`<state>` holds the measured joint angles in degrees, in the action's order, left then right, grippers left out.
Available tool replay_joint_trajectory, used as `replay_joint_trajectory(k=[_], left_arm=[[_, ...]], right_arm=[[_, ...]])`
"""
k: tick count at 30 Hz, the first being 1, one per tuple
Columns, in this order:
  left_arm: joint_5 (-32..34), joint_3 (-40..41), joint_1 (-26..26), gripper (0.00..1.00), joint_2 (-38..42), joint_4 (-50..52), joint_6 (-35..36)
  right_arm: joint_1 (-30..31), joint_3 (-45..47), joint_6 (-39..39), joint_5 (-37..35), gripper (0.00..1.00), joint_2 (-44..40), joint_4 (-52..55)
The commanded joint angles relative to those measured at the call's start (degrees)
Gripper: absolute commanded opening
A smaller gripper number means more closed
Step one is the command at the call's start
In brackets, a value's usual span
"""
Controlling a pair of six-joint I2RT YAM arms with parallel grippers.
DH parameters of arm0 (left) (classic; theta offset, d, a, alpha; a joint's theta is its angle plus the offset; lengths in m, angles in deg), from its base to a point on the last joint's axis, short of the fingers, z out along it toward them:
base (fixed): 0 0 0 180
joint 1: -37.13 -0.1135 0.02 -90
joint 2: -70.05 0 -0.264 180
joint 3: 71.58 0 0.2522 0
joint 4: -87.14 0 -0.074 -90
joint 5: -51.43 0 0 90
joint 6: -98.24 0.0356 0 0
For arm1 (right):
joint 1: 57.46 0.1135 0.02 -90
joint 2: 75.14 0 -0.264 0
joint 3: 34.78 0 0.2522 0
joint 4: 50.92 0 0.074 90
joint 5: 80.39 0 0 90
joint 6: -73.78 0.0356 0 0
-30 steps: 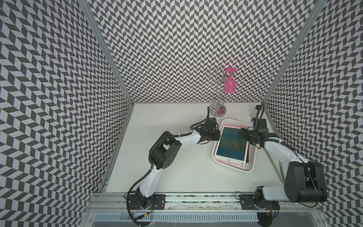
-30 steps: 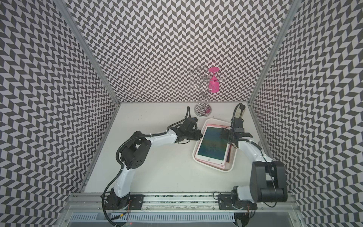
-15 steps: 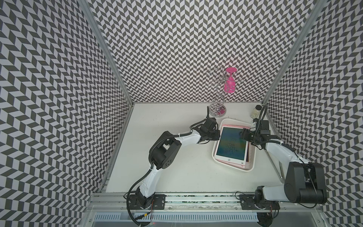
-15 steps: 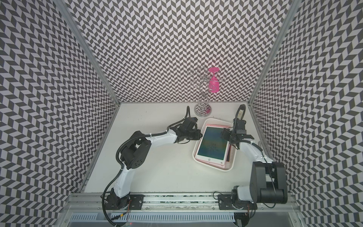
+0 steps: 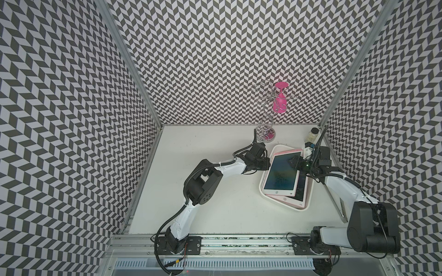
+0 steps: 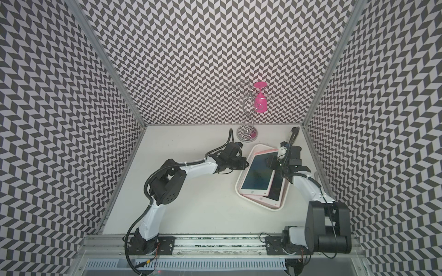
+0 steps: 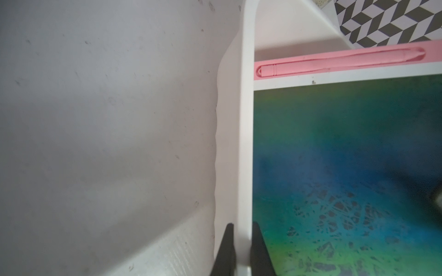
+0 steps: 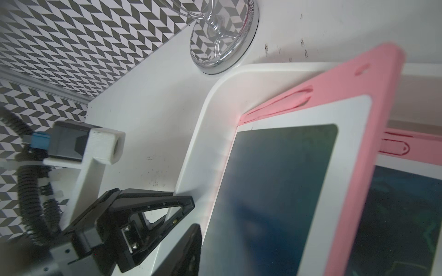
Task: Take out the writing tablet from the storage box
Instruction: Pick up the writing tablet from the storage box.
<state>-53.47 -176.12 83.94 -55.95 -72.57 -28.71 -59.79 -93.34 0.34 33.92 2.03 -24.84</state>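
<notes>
The storage box is a shallow white tray right of centre in both top views. It holds two pink-framed tablets. The upper writing tablet lies askew over the lower one. My left gripper is shut on the box's left rim, one finger on each side. My right gripper is at the upper tablet's far right corner. One of its fingers lies over the screen; the other is hidden.
A chrome wire stand with a pink glass hanging on it stands just behind the box. A small jar sits in the back right corner. A thin grey slab lies along the right wall. Patterned walls close three sides.
My right gripper has shifted slightly at the upper tablet's far right corner, and the jar behind it has come into view. The left arm and the box have moved slightly to the right.
</notes>
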Motion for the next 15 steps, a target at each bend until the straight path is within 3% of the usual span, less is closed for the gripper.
replay_joint_trajectory(k=[1,4,10,15], left_arm=[[-7.0,0.7,3.9,0.00,-2.8,1.3,0.5],[-6.4,1.0,3.5,0.00,-1.3,1.3,0.6],[-3.9,0.8,2.2,0.00,1.7,2.6,2.3],[-3.1,1.7,0.9,0.00,4.7,2.7,3.2]], right_arm=[[0.6,1.2,-0.8,3.2,0.52,0.4,-1.2],[-0.1,0.8,-1.0,1.6,0.47,0.9,-0.3],[-2.4,0.4,-1.5,2.7,0.27,1.4,0.5],[-3.2,0.2,-1.8,4.1,0.20,1.3,0.6]])
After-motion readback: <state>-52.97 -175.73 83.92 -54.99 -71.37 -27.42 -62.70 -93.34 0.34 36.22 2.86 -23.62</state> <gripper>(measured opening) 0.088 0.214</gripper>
